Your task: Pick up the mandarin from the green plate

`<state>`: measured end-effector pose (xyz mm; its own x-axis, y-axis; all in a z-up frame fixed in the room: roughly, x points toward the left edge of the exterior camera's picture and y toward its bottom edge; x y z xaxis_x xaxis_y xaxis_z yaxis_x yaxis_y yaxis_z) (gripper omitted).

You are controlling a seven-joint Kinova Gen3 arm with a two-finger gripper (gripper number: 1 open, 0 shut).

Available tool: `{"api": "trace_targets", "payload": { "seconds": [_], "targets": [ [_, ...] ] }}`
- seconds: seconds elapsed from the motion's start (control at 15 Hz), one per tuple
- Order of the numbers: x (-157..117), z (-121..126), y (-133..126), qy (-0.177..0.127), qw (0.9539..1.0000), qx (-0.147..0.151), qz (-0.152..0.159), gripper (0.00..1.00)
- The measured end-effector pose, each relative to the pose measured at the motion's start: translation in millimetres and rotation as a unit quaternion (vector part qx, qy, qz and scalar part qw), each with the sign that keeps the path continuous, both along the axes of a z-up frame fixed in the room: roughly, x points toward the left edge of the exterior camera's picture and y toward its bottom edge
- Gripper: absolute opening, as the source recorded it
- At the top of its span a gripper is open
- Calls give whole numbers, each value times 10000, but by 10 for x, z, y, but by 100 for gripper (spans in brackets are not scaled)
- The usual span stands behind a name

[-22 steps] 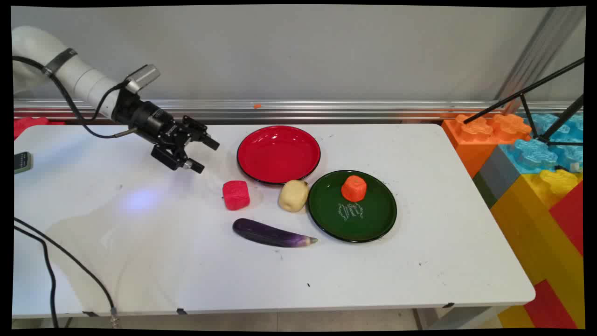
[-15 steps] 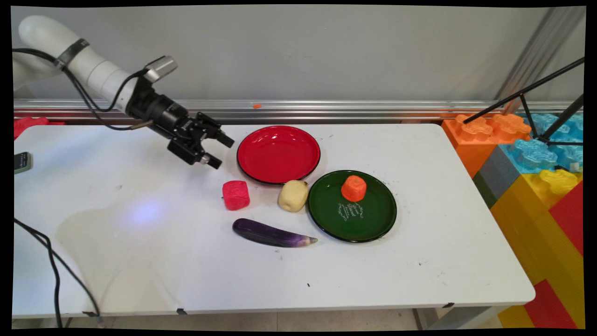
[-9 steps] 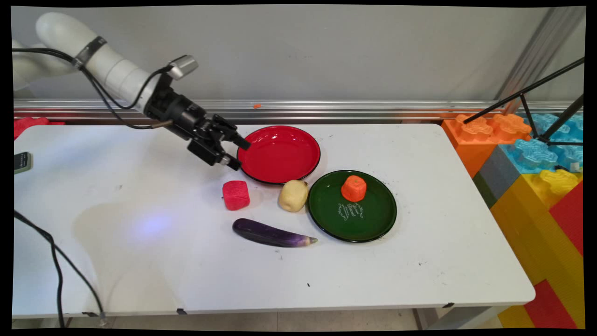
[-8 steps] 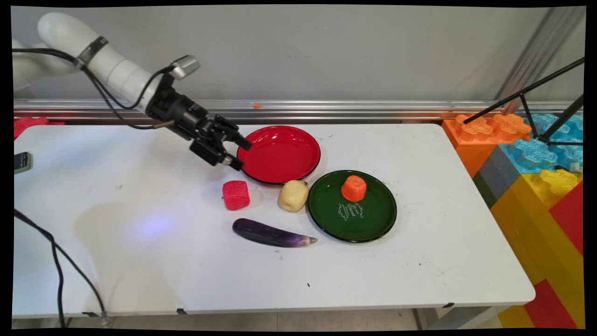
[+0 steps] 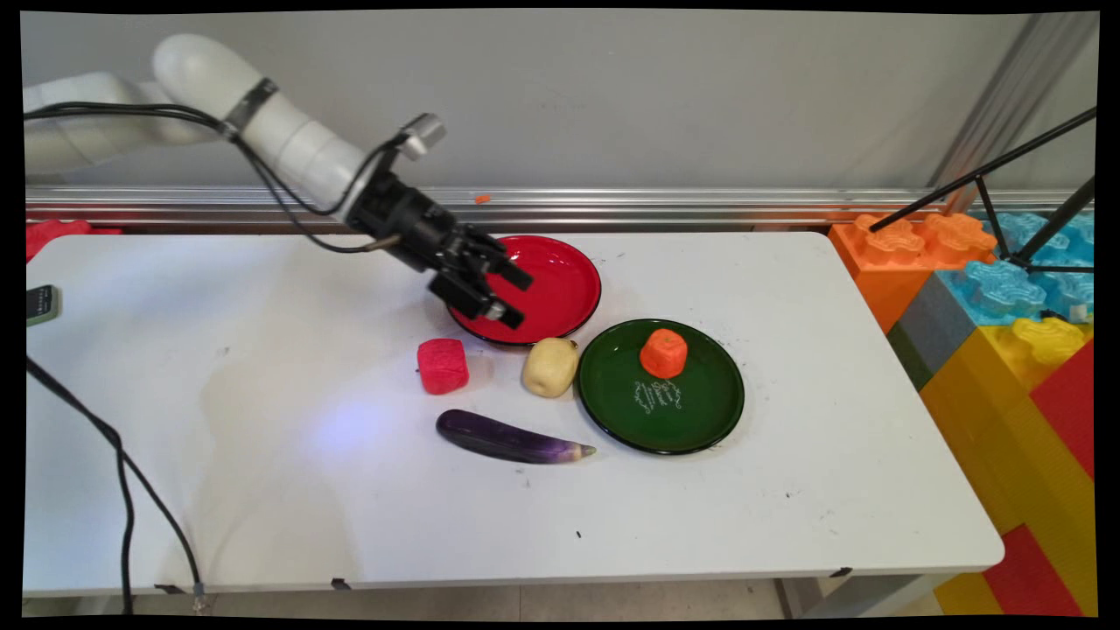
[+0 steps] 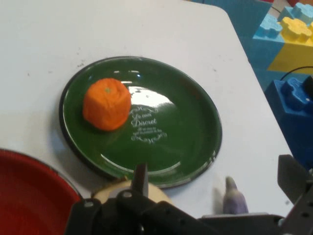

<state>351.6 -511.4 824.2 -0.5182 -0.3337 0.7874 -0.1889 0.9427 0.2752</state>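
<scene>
Purple toy eggplant (image 5: 512, 439) lay nearest the camera on the white table (image 5: 262, 490). Its long axis ran roughly left to right, with the pale tip pointing right toward the dark green round plate (image 5: 612, 420) and stopping just short of its rim. It looked smooth, probably light and a bit slippery, so a grip across the thick middle seemed best.

Behind it sat a red knobbly cube-shaped toy (image 5: 443, 365), and to that toy's right a pale yellow potato-shaped toy (image 5: 550, 367). The potato was just beside the green plate's rim and close to the rim of the red round plate (image 5: 560, 280); whether it touched either, I could not tell. Both toys looked small and light, with no clear long axis, and could be taken from any side.

An orange rounded block (image 5: 664, 353) stood upright on the far part of the green plate, above the white lettering. Both plates looked stiff and glossy.

The black two-finger end effector (image 5: 514, 299) hung over the near left part of the red plate, fingers spread and holding nothing, aimed down and right toward the potato.

In the hand view the end effector (image 6: 217, 176) looked onto the green plate (image 6: 195, 147), the orange block (image 6: 106, 104), the potato's top (image 6: 110, 192) and the eggplant tip (image 6: 234, 198).

Coloured big toy bricks (image 5: 1006, 297) stood off the table's right end.
</scene>
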Motion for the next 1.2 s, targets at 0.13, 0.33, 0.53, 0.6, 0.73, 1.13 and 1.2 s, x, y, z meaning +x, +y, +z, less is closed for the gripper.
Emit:
{"api": "trace_targets", "payload": {
  "seconds": [0.13, 0.33, 0.53, 0.6, 0.73, 1.13, 1.2],
  "targets": [
    [-189, -34, -96, -6, 10000, -19, 13, 100],
    [-448, -98, -252, -35, 10000, -55, 41, 100],
    [-632, -164, -365, -71, 9999, -81, 45, 100],
    [-689, -189, -401, -85, 9999, -87, 43, 100],
    [-801, -248, -472, -118, 9999, -95, 31, 100],
    [-1016, -408, -657, -202, 9997, -110, -19, 100],
    [-1037, -423, -677, -208, 9997, -113, -27, 100]
  ]
}}
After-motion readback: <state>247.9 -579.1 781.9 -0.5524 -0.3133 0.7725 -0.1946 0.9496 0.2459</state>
